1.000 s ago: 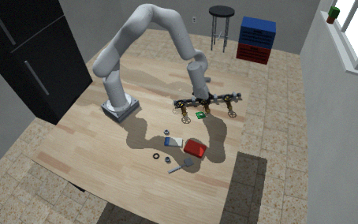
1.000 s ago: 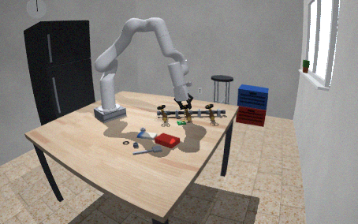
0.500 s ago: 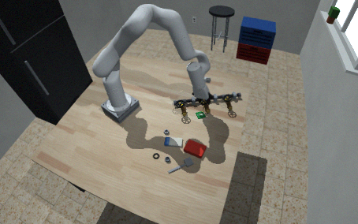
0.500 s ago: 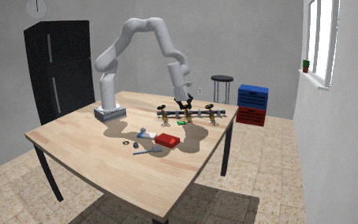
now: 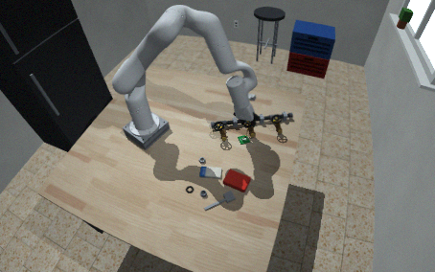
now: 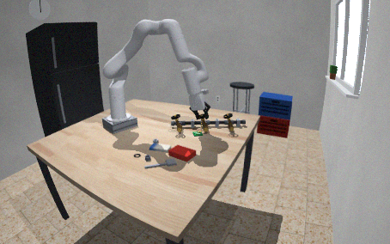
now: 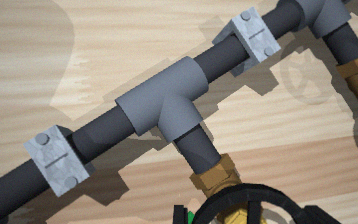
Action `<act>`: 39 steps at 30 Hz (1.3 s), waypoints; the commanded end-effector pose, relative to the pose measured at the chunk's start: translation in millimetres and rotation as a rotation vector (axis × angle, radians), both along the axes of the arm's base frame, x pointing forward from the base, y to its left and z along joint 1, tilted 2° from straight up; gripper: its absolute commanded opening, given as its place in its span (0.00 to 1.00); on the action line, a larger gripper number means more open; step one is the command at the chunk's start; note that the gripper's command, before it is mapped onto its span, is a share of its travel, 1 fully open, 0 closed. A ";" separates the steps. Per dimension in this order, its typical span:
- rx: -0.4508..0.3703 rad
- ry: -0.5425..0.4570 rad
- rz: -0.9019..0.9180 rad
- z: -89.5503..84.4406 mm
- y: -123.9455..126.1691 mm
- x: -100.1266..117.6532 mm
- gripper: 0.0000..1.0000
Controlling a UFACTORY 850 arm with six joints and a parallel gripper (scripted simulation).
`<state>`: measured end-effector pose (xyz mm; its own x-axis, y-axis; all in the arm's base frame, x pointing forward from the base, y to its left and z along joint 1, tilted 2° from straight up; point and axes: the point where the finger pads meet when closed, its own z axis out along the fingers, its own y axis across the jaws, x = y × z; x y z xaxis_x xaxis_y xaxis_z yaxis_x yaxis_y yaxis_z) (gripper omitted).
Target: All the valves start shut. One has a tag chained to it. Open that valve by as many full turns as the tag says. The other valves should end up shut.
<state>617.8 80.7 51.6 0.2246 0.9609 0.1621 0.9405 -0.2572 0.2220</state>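
A dark pipe manifold (image 5: 251, 128) with three brass valves lies on the wooden table. A green tag (image 5: 243, 139) lies by the middle valve. My gripper (image 6: 201, 113) stands over the middle valve and is shut on its black handwheel (image 7: 252, 206), seen at the bottom edge of the wrist view. The grey tee fitting (image 7: 167, 100) and two grey clamps (image 7: 57, 160) show above it there. The left valve's handwheel (image 5: 225, 144) and the right valve's handwheel (image 5: 282, 139) hang toward the table front. The writing on the tag is too small to read.
A red box (image 5: 237, 180), a blue-white pack (image 5: 210, 171), a black ring (image 5: 190, 190), two nuts (image 5: 203, 193) and a small grey tool (image 5: 219, 200) lie in the table's middle. The arm's base (image 5: 146, 131) stands at the left. A stool (image 5: 268, 14) and a blue-red crate stack (image 5: 311, 48) stand beyond the table.
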 end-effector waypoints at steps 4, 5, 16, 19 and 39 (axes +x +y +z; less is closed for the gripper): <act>0.014 -0.017 0.003 1.0 -0.1 1.0 0.00; 0.014 -0.017 0.003 1.0 -0.1 1.0 0.00; 0.014 -0.017 0.003 1.0 -0.1 1.0 0.00; 0.014 -0.017 0.003 1.0 -0.1 1.0 0.00; 0.014 -0.017 0.003 1.0 -0.1 1.0 1.00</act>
